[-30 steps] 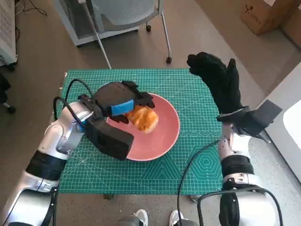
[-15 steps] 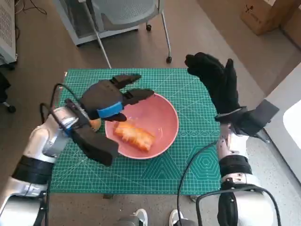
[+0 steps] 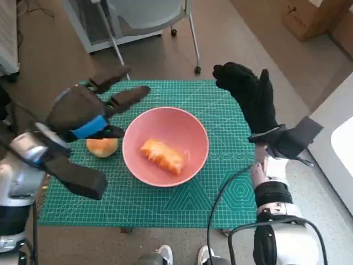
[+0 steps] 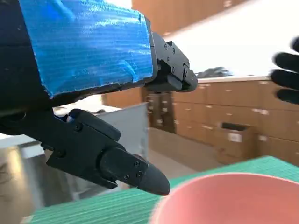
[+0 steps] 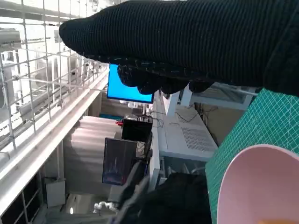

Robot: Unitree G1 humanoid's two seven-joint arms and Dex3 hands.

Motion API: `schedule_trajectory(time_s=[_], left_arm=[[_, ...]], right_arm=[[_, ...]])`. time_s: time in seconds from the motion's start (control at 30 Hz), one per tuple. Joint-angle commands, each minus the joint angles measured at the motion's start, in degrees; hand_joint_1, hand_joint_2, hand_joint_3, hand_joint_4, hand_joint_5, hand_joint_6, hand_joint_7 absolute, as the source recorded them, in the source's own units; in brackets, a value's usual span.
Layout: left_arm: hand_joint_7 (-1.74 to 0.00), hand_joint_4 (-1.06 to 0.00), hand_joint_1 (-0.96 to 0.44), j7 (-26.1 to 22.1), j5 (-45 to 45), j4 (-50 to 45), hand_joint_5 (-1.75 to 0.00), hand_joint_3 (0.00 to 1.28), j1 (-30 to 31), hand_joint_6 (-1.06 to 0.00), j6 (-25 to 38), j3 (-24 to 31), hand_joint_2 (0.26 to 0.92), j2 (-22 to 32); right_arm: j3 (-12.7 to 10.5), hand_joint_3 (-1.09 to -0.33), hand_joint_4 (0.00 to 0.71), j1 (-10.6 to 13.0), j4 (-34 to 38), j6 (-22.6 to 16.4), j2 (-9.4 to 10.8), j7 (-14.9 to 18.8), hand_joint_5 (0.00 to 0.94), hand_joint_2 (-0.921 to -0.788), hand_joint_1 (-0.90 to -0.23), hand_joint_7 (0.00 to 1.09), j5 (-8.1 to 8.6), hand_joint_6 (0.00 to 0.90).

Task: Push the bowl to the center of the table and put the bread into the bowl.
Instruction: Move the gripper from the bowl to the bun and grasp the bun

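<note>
since the earlier frames the left hand (image 3: pixel 88 110) has lifted up and away from the pink bowl (image 3: pixel 190 130), drawing back toward the table's left edge; a second ago it was over the bowl holding the bread, half a second ago it had let go. its fingers (image 3: pixel 129 97) are spread apart now and hold nothing. the bread (image 3: pixel 161 155) lies inside the bowl, a little left of the bowl's middle, long and orange-brown. the bowl sits near the middle of the green cutting mat (image 3: pixel 231 176) that covers the table.

a round orange-tan thing (image 3: pixel 102 147), perhaps a bun or a fruit, lies on the mat just beside the bowl's left rim; the left hand overlaps its upper edge, and earlier the hand hid most of it. the right hand (image 3: pixel 249 96) hovers over the mat's far right corner, fingers loosely extended and empty, well apart from the bowl; it has barely shifted.

in the left wrist view the blue-taped back fills the upper part, one black finger (image 4: pixel 117 163) points over the blurred bowl rim (image 4: pixel 233 198), and the bread is not visible. in the right wrist view the glove (image 5: pixel 187 42) covers the top and only a slice of the bowl (image 5: pixel 261 186) shows at the corner.

beyond the table stand a chair's legs (image 3: pixel 196 44) and a cardboard box (image 3: pixel 309 16) on the floor; shoes (image 3: pixel 165 255) show at the near edge.
</note>
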Motion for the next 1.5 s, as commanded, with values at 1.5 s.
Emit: schedule_trajectory(time_s=[1.5], left_arm=[[0.00, -0.12, -0.49, -7.0, -6.7, 19.7, 0.00, 0.00, 5.1, -0.29, 9.0, -2.2, 0.763, -1.6]], right_arm=[[-1.4, -0.738, 0.162, -1.0, 1.5, 3.1, -2.1, 3.3, 0.003, -0.921, -0.653, 0.00, 0.38, 0.286]])
